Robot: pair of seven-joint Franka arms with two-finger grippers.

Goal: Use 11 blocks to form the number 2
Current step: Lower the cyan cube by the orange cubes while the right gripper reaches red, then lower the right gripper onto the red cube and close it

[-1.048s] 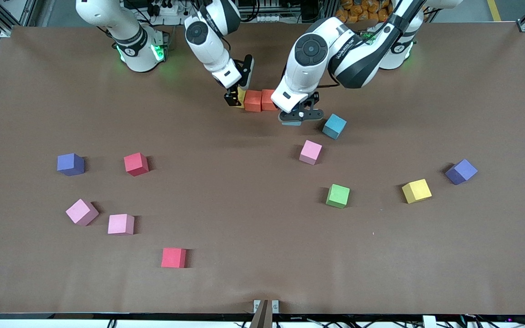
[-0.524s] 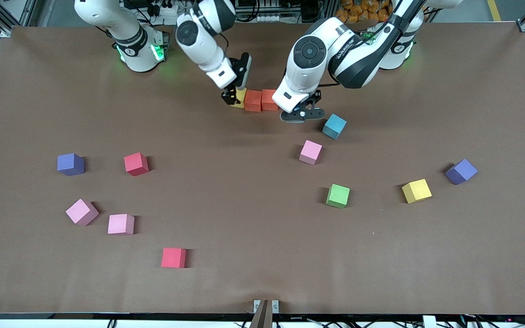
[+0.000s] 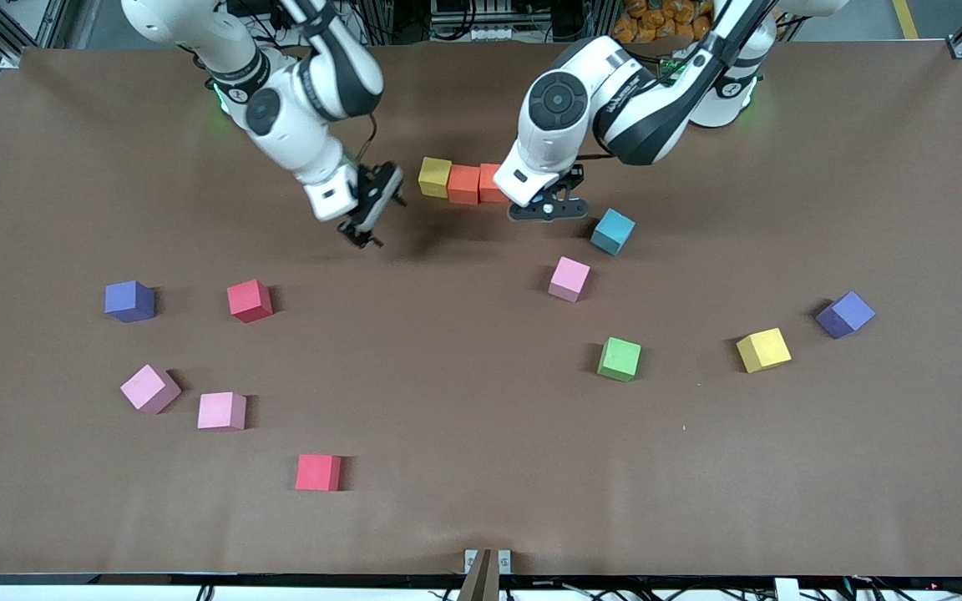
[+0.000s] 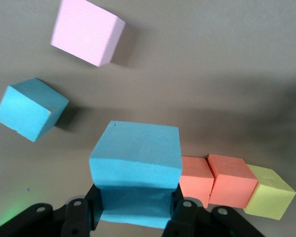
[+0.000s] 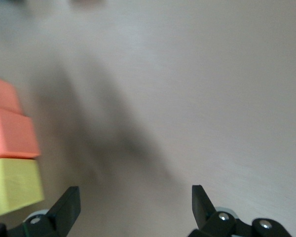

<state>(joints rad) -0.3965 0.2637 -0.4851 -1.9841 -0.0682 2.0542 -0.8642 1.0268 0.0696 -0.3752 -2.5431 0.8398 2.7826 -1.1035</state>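
A row of three blocks lies near the robots' bases: yellow [image 3: 434, 176], orange [image 3: 463, 184], orange [image 3: 491, 182]. My left gripper [image 3: 549, 209] hangs at the row's end toward the left arm, shut on a light blue block [image 4: 135, 163]. That block is held in the air near the last orange block [image 4: 196, 177]. A second light blue block [image 3: 612, 231] and a pink block [image 3: 569, 279] lie close by on the table. My right gripper [image 3: 368, 221] stands open and holds nothing, over bare table past the yellow block [image 5: 12, 187].
Loose blocks are scattered nearer the camera: red [image 3: 249, 300], two pink [image 3: 149, 388] [image 3: 222, 411] and red [image 3: 318, 472] toward the right arm's end, green [image 3: 620, 359] and yellow [image 3: 763, 350] toward the left arm's. Purple cubes [image 3: 129, 300] [image 3: 845, 314] lie near both ends.
My right gripper has drawn away from the yellow block, which stays in the row, and moved toward the right arm's end. My left gripper has barely shifted.
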